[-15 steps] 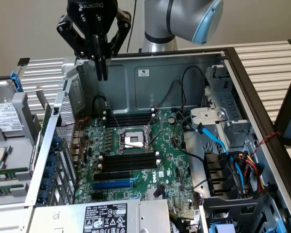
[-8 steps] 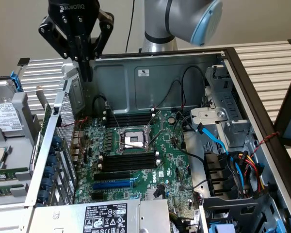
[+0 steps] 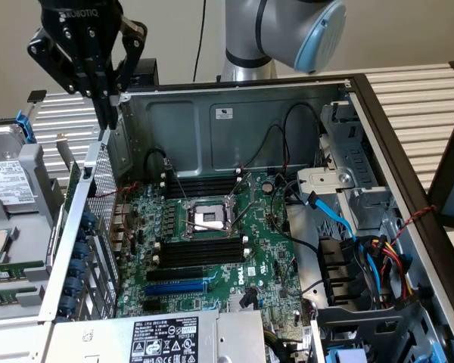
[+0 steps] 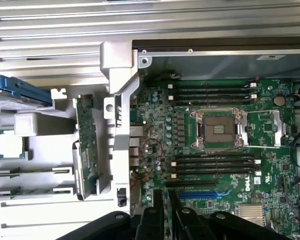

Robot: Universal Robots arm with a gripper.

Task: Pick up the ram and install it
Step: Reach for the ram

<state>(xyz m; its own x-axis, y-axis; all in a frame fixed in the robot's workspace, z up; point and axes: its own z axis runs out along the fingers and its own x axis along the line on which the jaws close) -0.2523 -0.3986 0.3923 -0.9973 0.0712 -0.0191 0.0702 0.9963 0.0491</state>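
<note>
Green and long, the ram stands on edge in a pale grey rack just outside the open computer case. It sits a little way from the case's perforated side wall and apart from the gripper. A square processor chip lies in the same rack, near the ram. The black gripper hangs above the case's upper corner on the exterior view's left, over the wall that divides the rack from the motherboard. Its fingers point down and are drawn together at the tips, with nothing held between them. Inside the case, the black slots with white end clips lie in rows on both sides of the open metal processor socket, and none of them has a stick in it. The blue expansion slot runs just beyond the nearer row. The case rests on a slatted counter.
</note>
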